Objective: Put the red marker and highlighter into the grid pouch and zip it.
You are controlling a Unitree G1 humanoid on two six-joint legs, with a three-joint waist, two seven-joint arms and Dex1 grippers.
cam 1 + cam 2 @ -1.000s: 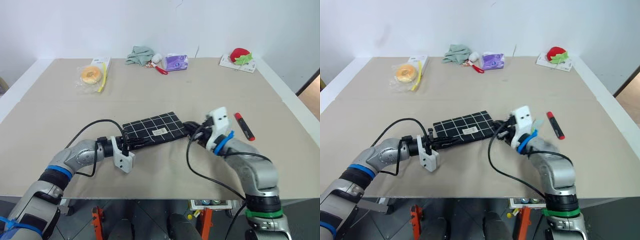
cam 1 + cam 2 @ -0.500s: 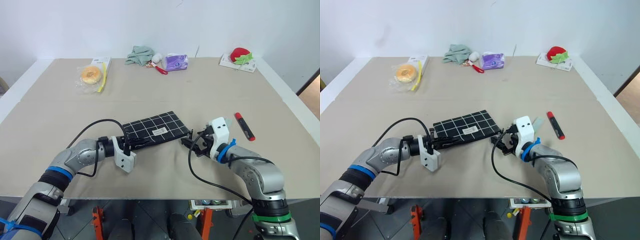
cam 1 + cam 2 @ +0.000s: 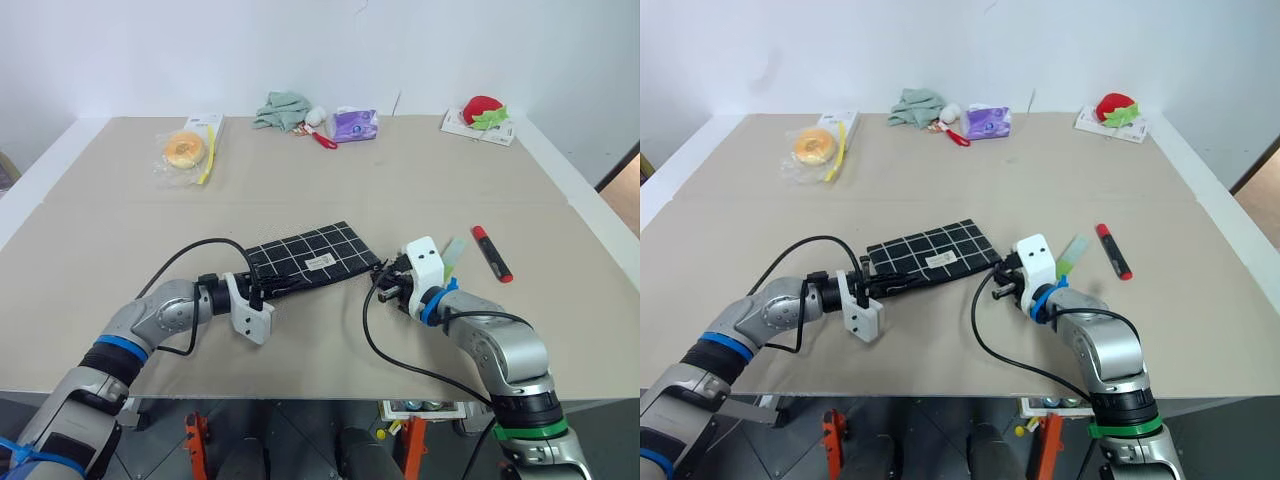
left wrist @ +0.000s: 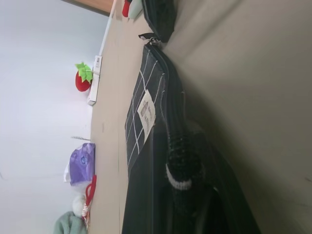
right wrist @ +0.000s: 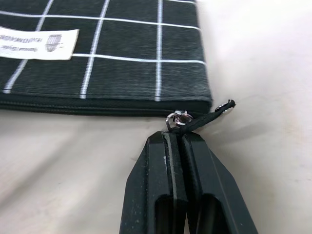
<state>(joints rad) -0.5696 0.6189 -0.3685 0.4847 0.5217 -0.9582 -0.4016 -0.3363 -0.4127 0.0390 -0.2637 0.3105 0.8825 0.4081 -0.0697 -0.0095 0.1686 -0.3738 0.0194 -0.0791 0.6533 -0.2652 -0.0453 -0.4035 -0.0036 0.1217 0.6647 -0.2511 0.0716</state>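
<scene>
The grid pouch point(image 3: 310, 257) lies flat in the middle of the table, black with white lines and a white label. Its zipper edge point(image 5: 97, 105) looks closed. My left gripper point(image 3: 264, 287) is shut on the pouch's left end. At the right end, my right gripper point(image 5: 179, 134) is shut on the dark pull cord point(image 5: 214, 111) beside the metal slider. The red marker point(image 3: 490, 253) rests on the table to the right of my right hand. Between the two lies the light-green highlighter point(image 3: 453, 251), partly hidden by my right wrist.
Along the far edge sit a bagged doughnut point(image 3: 184, 150), a green cloth point(image 3: 280, 108), a purple packet point(image 3: 353, 124) with a small red-and-white object point(image 3: 321, 137) beside it, and a strawberry toy point(image 3: 481, 109) on a white card. The table's front edge point(image 3: 300, 392) runs just below my arms.
My right hand dropped toward the table at the pouch's right end. Its fingers opened slightly, then closed on the pull cord. The left arm kept still.
</scene>
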